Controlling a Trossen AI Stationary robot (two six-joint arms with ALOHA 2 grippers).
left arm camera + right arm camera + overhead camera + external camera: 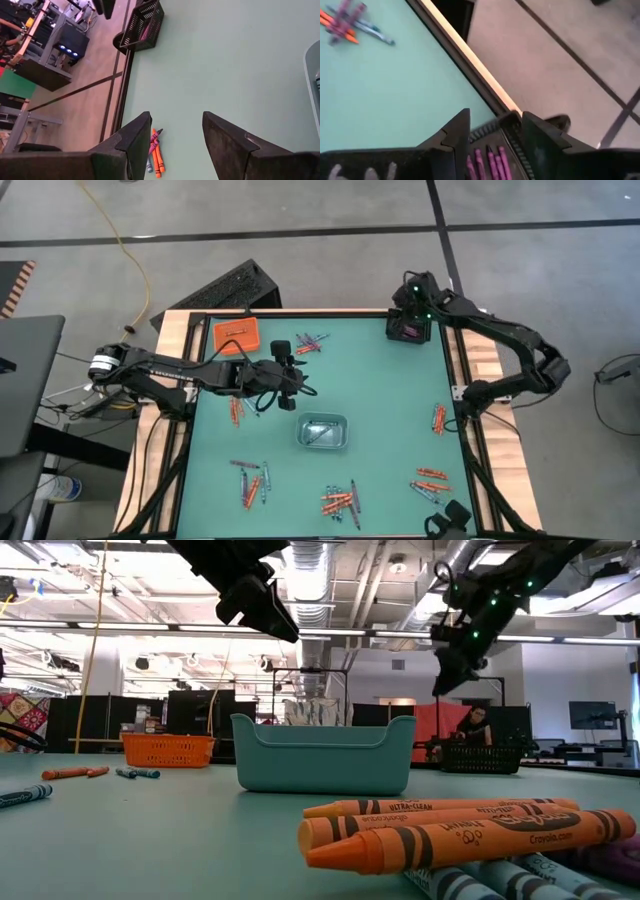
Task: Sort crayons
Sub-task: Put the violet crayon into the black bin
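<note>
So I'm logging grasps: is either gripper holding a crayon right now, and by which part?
Nothing is held. The left gripper is open over bare mat; the right gripper is open above the black tray of purple crayons.

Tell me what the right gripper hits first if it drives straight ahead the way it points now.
Most likely the black tray directly past the open right gripper, with purple-pink crayons lying in it. How far above the tray it hangs is unclear.

Bright, even overhead light with soft shadows; the right wrist view is motion-blurred, and ceiling lamps glare in the low view.
</note>
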